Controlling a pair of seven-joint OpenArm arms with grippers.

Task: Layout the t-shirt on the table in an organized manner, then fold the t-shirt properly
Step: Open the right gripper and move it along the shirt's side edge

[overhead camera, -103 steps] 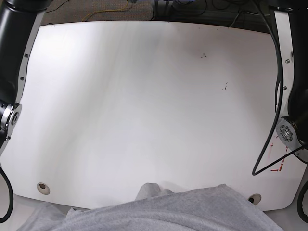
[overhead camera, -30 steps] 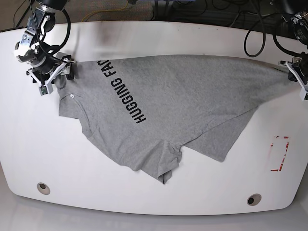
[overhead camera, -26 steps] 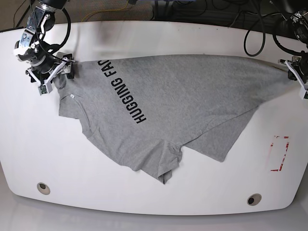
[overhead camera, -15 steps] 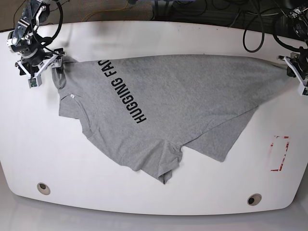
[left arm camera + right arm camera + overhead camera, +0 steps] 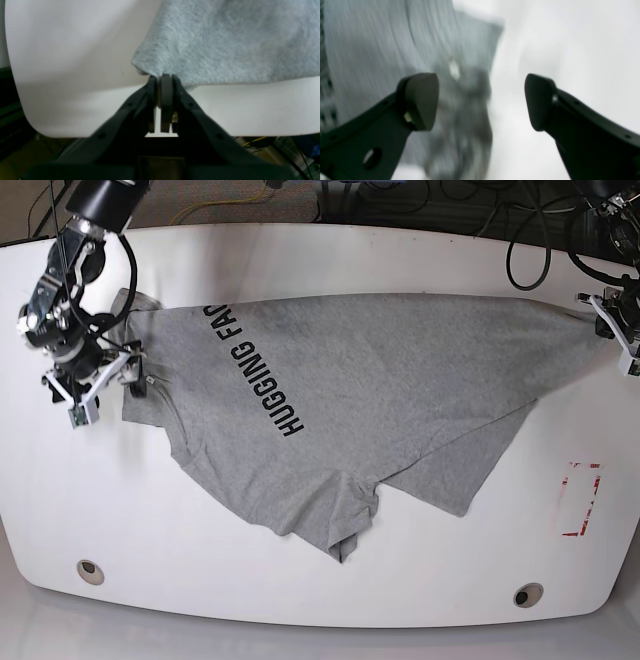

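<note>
On my base view I start at the left, where the right gripper [image 5: 95, 378] hangs over the table [image 5: 320, 255] at the shirt's left edge; its wrist camera shows the jaws standing wide apart with nothing between them, one black fingertip [image 5: 420, 100] over grey cloth and the other over bare white (that picture is badly blurred, so I cannot tell whether either pad touches the fabric). The t-shirt [image 5: 380, 390] lies spread across the middle of the table, heather grey, with black block lettering [image 5: 255, 370] running diagonally down its left part; it is not flat, since a lower flap folds over itself and a sleeve [image 5: 345, 530] bunches toward the near edge; the top edge runs taut in a nearly straight line toward the right. Two round grommet holes sit near the front edge, one on the left [image 5: 90, 568] and one on the right [image 5: 527, 594]; a red tape mark [image 5: 580, 500] lies on bare table to the shirt's right, well apart from the cloth. At the far right the left gripper [image 5: 612, 320] is clenched on a corner of the shirt; in its wrist view I see the fingertips [image 5: 166, 85] pressed together with the grey fabric [image 5: 225, 40] pinched at their tips, close to the table's curved edge [image 5: 62, 75].
</note>
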